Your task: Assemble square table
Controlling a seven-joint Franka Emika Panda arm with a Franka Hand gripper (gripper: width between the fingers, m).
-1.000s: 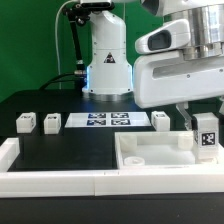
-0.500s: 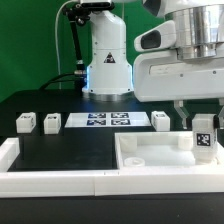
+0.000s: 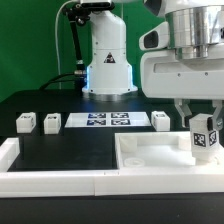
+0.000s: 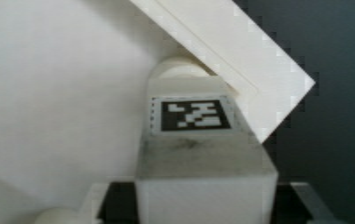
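Note:
My gripper point(image 3: 204, 122) is shut on a white tagged block leg point(image 3: 205, 139) and holds it upright over the near right corner of the square table's white panel point(image 3: 150, 157). In the wrist view the leg point(image 4: 195, 150) fills the middle between my dark fingers point(image 4: 124, 200), its tag facing the camera. Its far end is at the panel's raised rim point(image 4: 236, 55) in the corner. Three more legs lie on the black surface: two at the exterior view's left point(image 3: 25, 122) point(image 3: 50, 122) and one near the middle point(image 3: 160, 120).
The marker board point(image 3: 100, 121) lies flat between the loose legs. A long low white wall point(image 3: 60, 181) edges the front and left of the black surface. The robot's base point(image 3: 107, 60) stands behind the marker board.
The gripper has turned with the leg at the panel's near right corner. The loose legs and the panel have not moved.

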